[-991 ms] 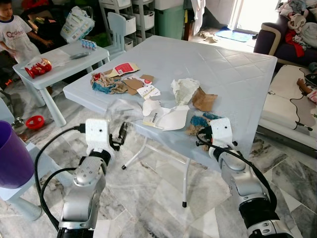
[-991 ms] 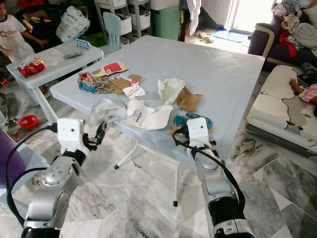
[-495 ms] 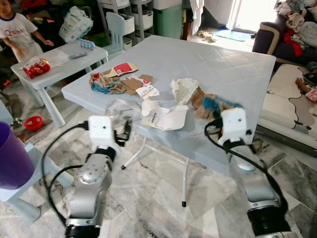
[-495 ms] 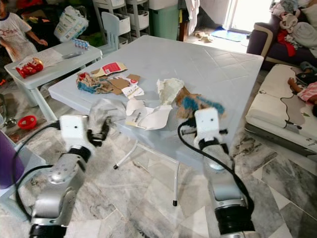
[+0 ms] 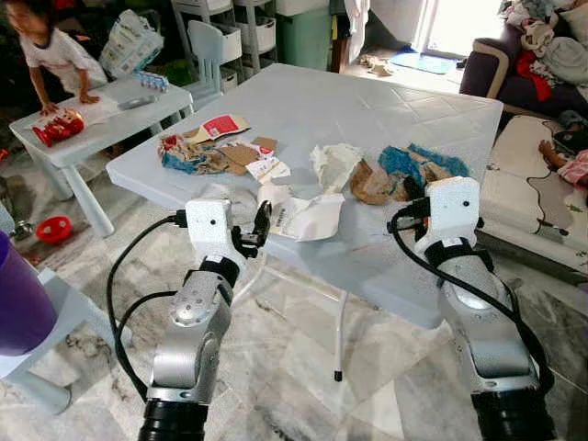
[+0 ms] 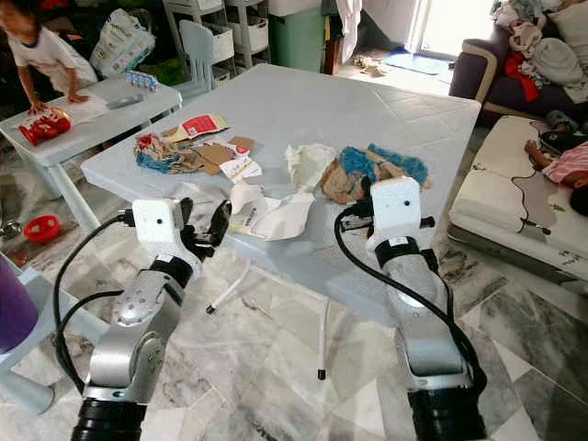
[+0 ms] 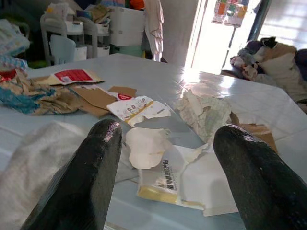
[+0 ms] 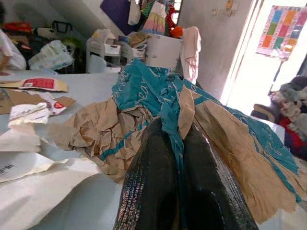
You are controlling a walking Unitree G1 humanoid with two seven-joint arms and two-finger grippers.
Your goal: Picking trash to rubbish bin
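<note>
My right gripper (image 8: 177,130) is shut on a crumpled brown and teal paper (image 5: 404,168), held just above the grey-blue table (image 5: 386,101) near its right front side. The left gripper (image 5: 258,229) stands open at the table's front edge, its fingers (image 7: 100,143) pointing at a torn white envelope (image 5: 310,217) and a clear plastic bag (image 5: 217,194). A crumpled white paper (image 5: 335,163) lies mid-table. More brown, teal and red scraps (image 5: 209,151) are heaped at the table's left. A purple bin (image 5: 18,308) stands on a small pale table at far left.
A small white table (image 5: 101,115) with a red packet (image 5: 57,127) stands at the back left, where a person (image 5: 55,55) leans over it. A sofa (image 5: 537,55) and a mattress (image 5: 542,184) lie to the right. A green bin (image 5: 312,37) stands at the back.
The right gripper has risen from the table's front edge with the brown and teal paper. The left gripper moved up to the table edge.
</note>
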